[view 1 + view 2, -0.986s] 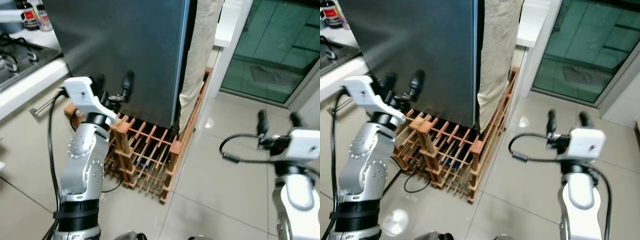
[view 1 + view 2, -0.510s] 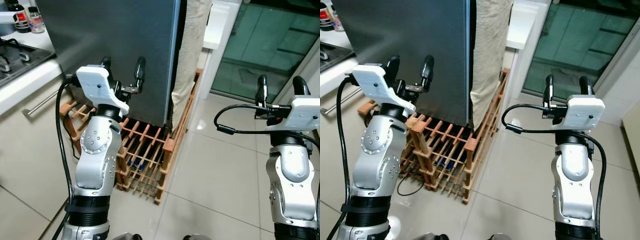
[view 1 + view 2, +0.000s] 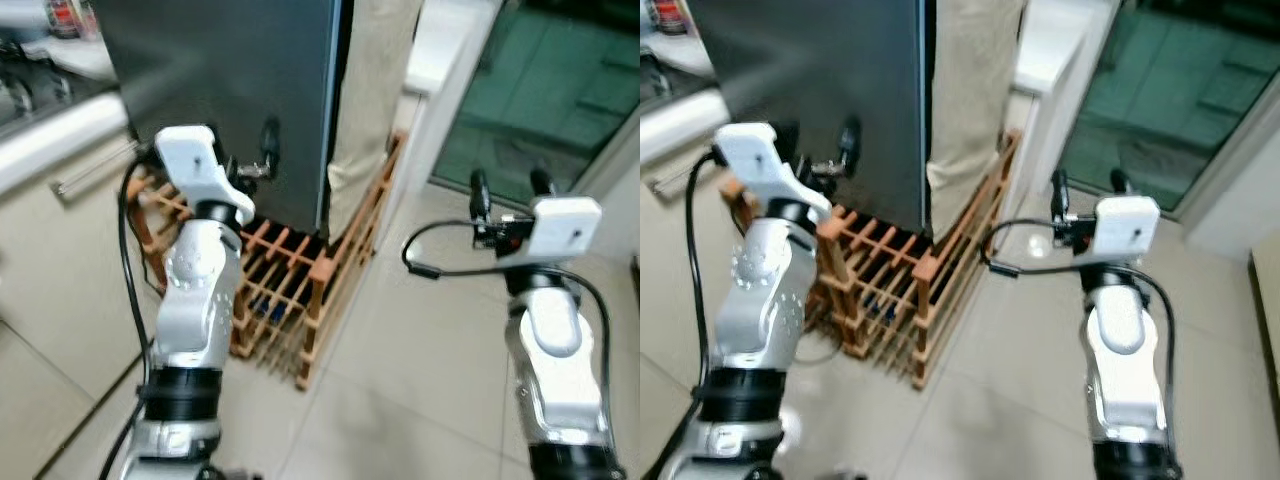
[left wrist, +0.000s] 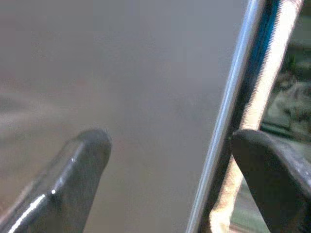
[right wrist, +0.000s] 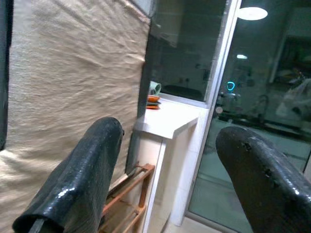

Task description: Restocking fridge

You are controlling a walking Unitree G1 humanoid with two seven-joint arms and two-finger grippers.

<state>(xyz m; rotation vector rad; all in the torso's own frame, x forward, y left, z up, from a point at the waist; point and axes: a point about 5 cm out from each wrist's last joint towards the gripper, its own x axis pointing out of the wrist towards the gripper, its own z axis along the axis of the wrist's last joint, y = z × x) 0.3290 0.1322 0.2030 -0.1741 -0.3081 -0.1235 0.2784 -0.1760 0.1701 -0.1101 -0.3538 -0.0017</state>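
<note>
Up against the dark fridge [image 3: 230, 80], the left gripper [image 3: 245, 150] is hanging spread; its wrist cam is catching the door edge [image 4: 228, 111]. Right gripper [image 3: 508, 190] is spread too, facing cloth [image 5: 68, 73].

Tall dark grey fridge with a smooth matte door [image 3: 230, 80] stands upright and shut, filling the upper left of the head views; its flat front faces us, slightly blurred. Down the door's right side runs a thin bright metal edge strip [image 4: 228, 111], seen close in the left wrist view, with a narrow dark seam beside it. The fridge's foot sits on top of a wooden lattice rack on the tiled floor
</note>
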